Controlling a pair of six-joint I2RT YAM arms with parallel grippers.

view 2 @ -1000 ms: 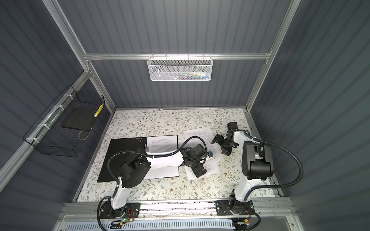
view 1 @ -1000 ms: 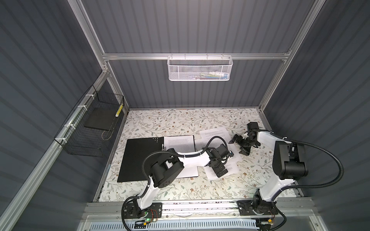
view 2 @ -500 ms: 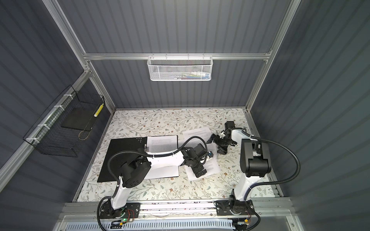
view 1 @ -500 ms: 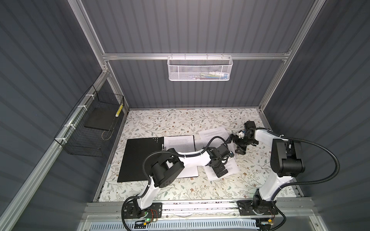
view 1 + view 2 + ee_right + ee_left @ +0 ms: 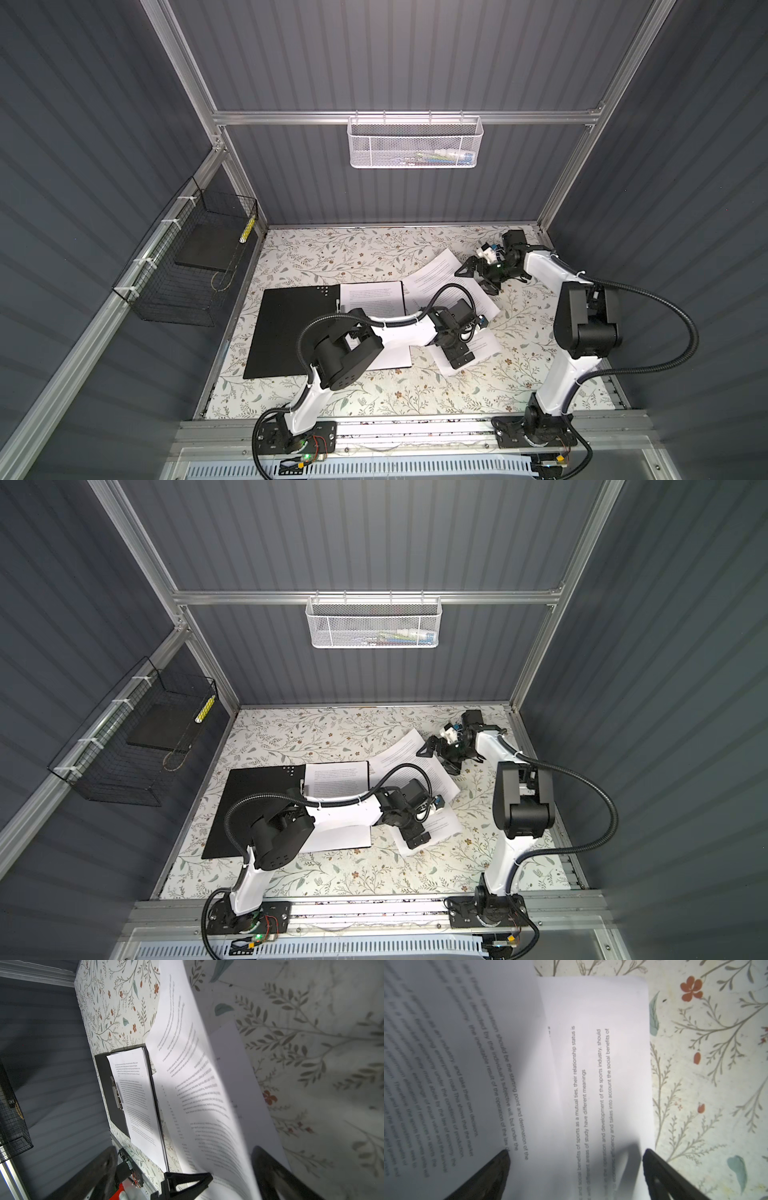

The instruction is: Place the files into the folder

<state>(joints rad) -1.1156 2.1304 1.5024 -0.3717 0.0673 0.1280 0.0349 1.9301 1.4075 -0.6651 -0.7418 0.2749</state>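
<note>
Collecting loose files [image 5: 485, 345]; left gripper [image 5: 576, 1152] and right gripper [image 5: 478, 279] both open; next, clamp the apparently lifted sheet [image 5: 197, 1084] and carry it to the folder [image 5: 291, 328].

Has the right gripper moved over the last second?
Yes. The right gripper has shifted toward the back wall and slightly toward the folder, which has stayed put.

folder [image 5: 286, 332] black | files [image 5: 436, 272] white, black text | table [image 5: 332, 257] pale floral
</note>
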